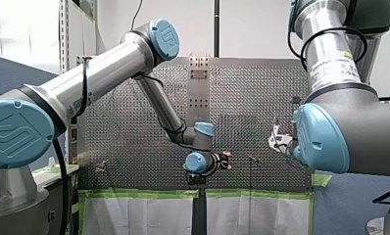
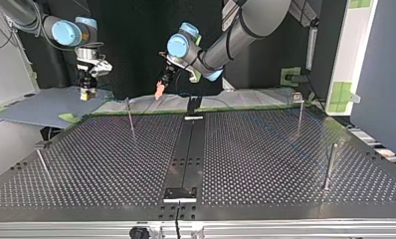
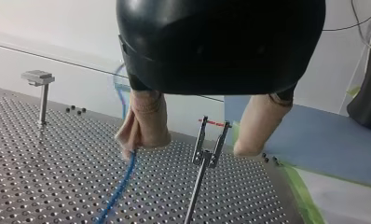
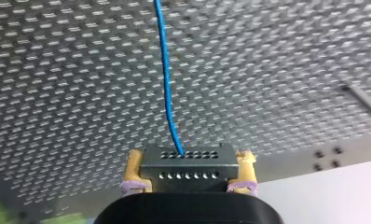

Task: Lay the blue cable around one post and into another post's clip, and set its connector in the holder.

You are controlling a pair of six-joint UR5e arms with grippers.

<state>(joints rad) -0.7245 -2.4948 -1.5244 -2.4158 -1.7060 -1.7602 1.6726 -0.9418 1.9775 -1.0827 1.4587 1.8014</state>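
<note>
A clip post (image 3: 207, 156) stands just ahead of my left end effector (image 3: 189, 149); the table (image 3: 58, 177) beside it seems open.

In the front view a white wall (image 1: 252, 29) is seen beyond the surface (image 1: 114, 137), with a metal rack upright (image 1: 64, 29) at the left. White sheeting (image 1: 144, 215) edged with green tape (image 1: 144, 194) is laid along the near edge. A dark backdrop (image 2: 131, 45) is seen in the top view.

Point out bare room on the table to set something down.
Top view: bare table either side of the middle strip, out to the thin posts. Crowded along the far edge: my left gripper, my right gripper, the blue cable.
</note>
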